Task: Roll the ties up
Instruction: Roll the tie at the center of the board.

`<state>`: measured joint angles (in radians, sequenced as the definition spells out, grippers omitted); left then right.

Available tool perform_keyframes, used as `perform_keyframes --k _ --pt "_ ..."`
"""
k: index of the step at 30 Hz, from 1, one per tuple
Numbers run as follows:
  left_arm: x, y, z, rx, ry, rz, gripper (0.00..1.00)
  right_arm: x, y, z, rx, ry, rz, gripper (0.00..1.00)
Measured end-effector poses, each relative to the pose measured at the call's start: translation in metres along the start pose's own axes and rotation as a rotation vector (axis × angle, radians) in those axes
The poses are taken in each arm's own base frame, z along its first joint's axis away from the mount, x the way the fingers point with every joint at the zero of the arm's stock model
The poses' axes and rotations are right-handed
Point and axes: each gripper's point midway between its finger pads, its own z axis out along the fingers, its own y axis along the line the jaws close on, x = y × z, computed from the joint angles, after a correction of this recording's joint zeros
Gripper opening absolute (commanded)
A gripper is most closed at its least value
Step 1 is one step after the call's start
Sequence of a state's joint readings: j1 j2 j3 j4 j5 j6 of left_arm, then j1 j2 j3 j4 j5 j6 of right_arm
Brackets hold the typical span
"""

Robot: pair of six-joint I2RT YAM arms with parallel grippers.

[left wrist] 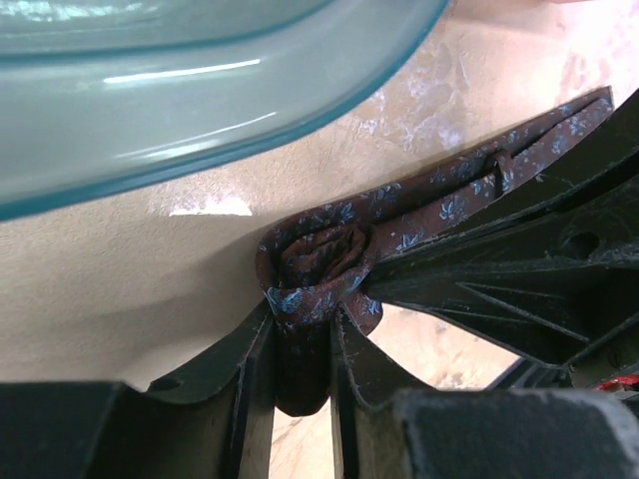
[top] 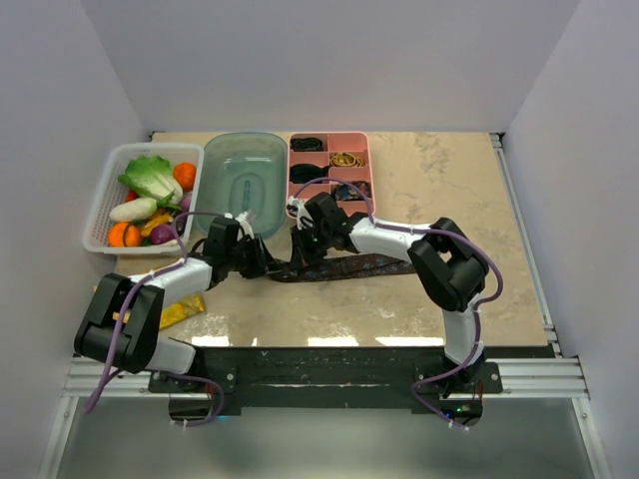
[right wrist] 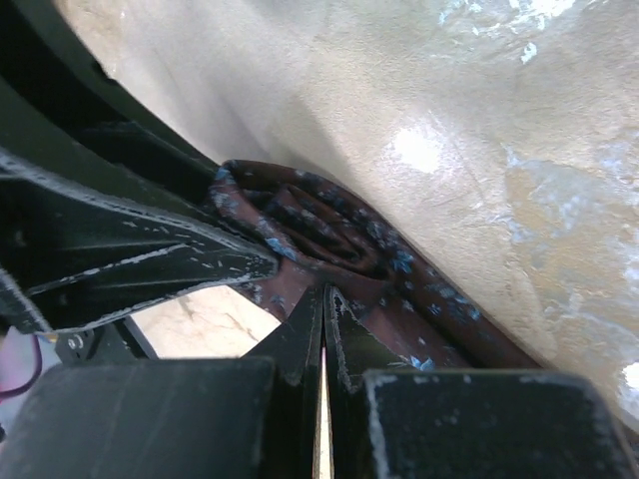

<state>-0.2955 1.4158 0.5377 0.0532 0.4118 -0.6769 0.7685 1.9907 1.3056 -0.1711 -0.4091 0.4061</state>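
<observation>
A brown-maroon tie with fine blue specks lies across the table's middle, its left end wound into a small roll. My left gripper is shut on that rolled end, with fabric pinched between its fingers; in the top view it sits just left of the roll. My right gripper is shut, its joined tips pressed against the tie beside the roll; in the top view it is right above the roll. No black ties lie on the table.
A teal plastic bin stands just behind the grippers, its rim close in the left wrist view. A pink compartment tray is at the back middle. A white basket of toy vegetables stands back left. A yellow object lies by the left arm.
</observation>
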Motion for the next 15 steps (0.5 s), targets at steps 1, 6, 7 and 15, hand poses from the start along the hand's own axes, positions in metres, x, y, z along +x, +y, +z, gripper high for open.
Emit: perform_keyframes --k 1,6,7,15 --pt "-0.0005 -0.0003 -0.0008 -0.009 0.001 0.009 0.02 -0.0005 -0.0007 -0.0002 0.005 -0.001 -0.004 0.00" --pt "-0.0016 -0.0034 -0.0025 -0.065 0.009 0.045 0.00 0.0006 -0.0053 -0.0011 0.032 0.005 -0.007 0.00" --pt "-0.0022 -0.0037 -0.0031 -0.078 0.012 0.053 0.00 0.0010 -0.0058 -0.0013 0.035 0.007 -0.007 0.00" --pt "-0.0049 -0.0036 -0.0063 -0.136 0.016 0.078 0.00 0.0021 -0.0098 -0.0021 0.061 0.013 -0.010 0.00"
